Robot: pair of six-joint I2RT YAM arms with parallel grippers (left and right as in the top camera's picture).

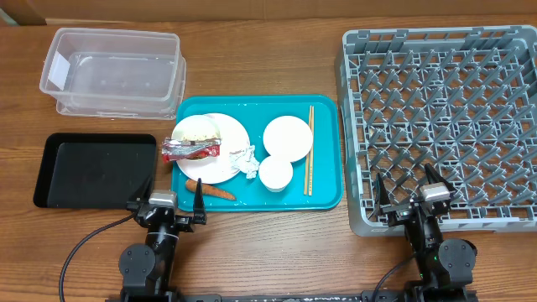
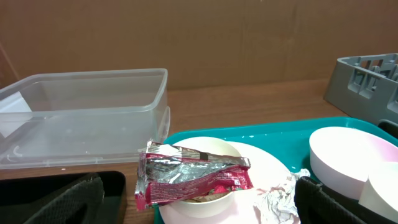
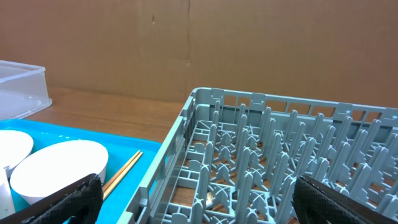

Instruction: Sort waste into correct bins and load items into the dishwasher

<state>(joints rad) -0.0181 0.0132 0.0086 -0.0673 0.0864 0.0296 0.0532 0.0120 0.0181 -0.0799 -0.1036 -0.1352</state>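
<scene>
Wrapper [image 1: 191, 149] is lying crosswise on the plate [image 1: 235, 138], just ahead of the left pincer [image 1: 166, 204], the nearer one; both it and the right pincer [image 1: 406, 189] are gaping wide, empty.

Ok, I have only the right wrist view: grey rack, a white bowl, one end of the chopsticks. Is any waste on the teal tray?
Observer: Yes, a red-and-silver wrapper lies across the white plate, at the left of the teal tray.
Operator: Where is the black bin?
Observer: The black tray sits left of the teal tray, nearer the robot than the clear tub.
Operator: Any waste off the plate?
Observer: An orange carrot lies just in front of the plate.
</scene>
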